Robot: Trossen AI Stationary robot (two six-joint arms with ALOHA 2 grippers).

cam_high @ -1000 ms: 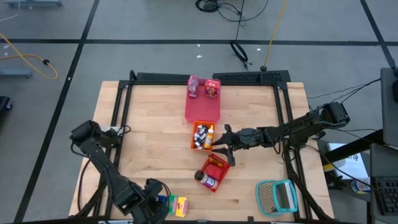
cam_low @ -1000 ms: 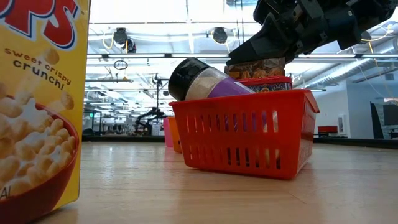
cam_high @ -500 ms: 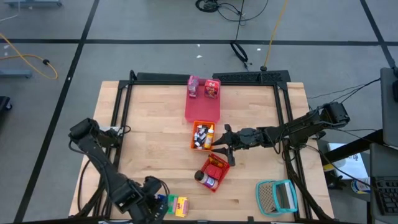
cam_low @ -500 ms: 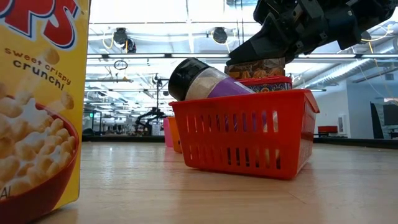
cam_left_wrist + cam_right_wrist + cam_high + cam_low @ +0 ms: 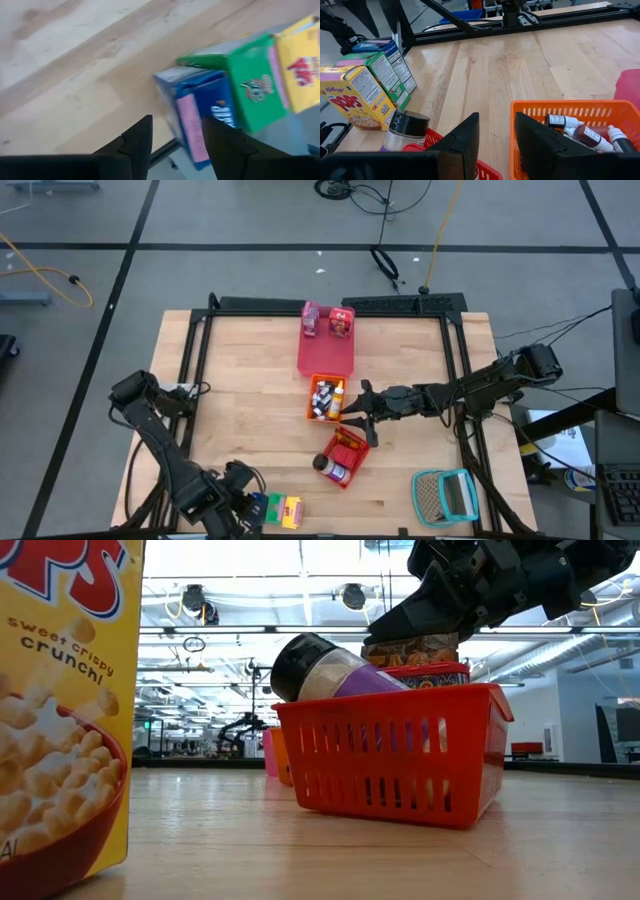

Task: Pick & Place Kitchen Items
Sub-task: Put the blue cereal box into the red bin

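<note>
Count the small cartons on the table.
5: blue, green and yellow in a row at the near edge; pink and red at the far edge. Others may be hidden.

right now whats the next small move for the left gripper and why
Probably ease the left gripper forward until its open fingers straddle the blue carton, then close. The carton stands just ahead of the fingertips, first in a row with the green carton and yellow carton, and nothing is held yet.

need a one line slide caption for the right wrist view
Right gripper open above the red basket, between a dark-lidded jar and an orange basket of small bottles.
</note>
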